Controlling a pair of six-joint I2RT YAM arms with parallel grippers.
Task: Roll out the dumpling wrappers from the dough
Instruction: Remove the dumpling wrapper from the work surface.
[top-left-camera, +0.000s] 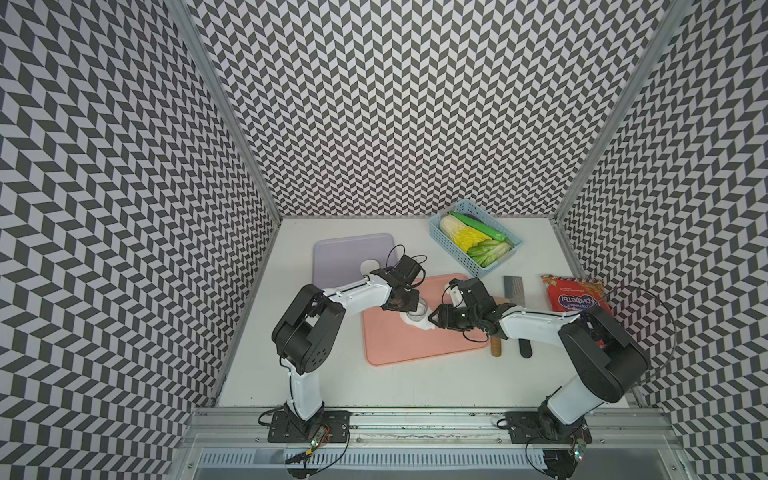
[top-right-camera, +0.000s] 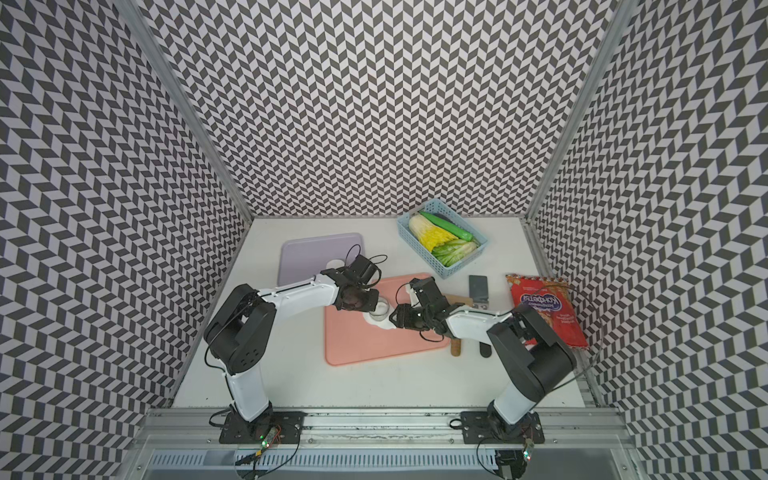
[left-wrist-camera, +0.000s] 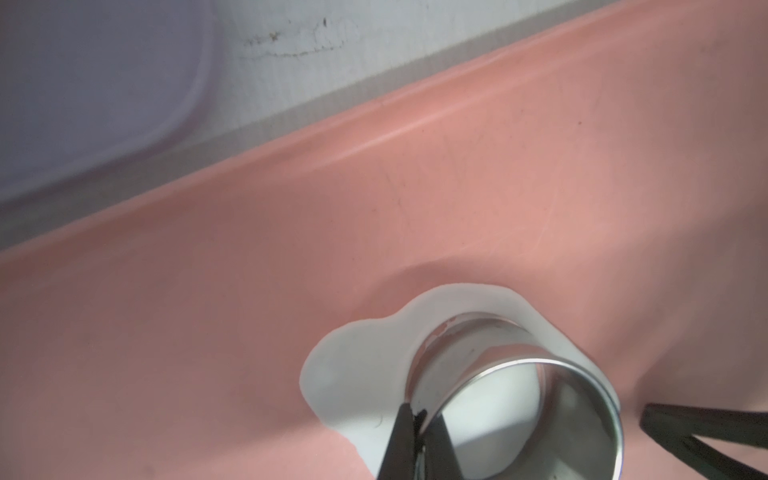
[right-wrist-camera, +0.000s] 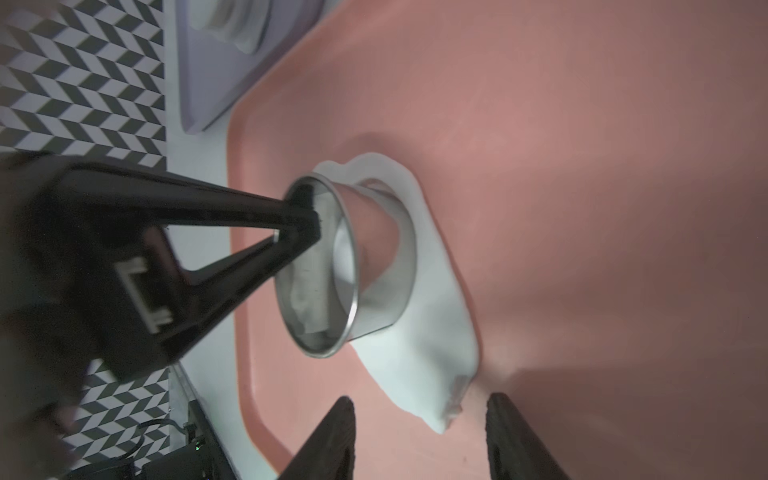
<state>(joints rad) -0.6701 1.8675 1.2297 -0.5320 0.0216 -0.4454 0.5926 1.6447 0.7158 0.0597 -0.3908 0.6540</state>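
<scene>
A flat, blobby sheet of dough (top-left-camera: 424, 325) (top-right-camera: 384, 327) (left-wrist-camera: 361, 365) (right-wrist-camera: 432, 332) lies on the pink board (top-left-camera: 415, 349) (right-wrist-camera: 582, 166). A metal ring cup (top-left-camera: 417, 309) (top-right-camera: 381, 309) (left-wrist-camera: 498, 374) (right-wrist-camera: 374, 257) stands on the dough. My left gripper (top-left-camera: 409, 307) (left-wrist-camera: 419, 415) (right-wrist-camera: 307, 220) is shut on the cup's rim. My right gripper (top-left-camera: 434, 322) (top-right-camera: 395, 320) (right-wrist-camera: 419, 399) is open low over the board, its fingers either side of the dough's pointed end. A few dumpling wrappers lie stacked on the purple board (top-left-camera: 345, 253) (left-wrist-camera: 83, 83).
At the back right stands a blue basket (top-left-camera: 473, 270) of vegetables. Right of the pink board lie a cleaver (top-left-camera: 514, 286), a wooden rolling pin (top-left-camera: 496, 347) partly under my right arm, and a red packet (top-left-camera: 573, 295). Patterned walls close in three sides.
</scene>
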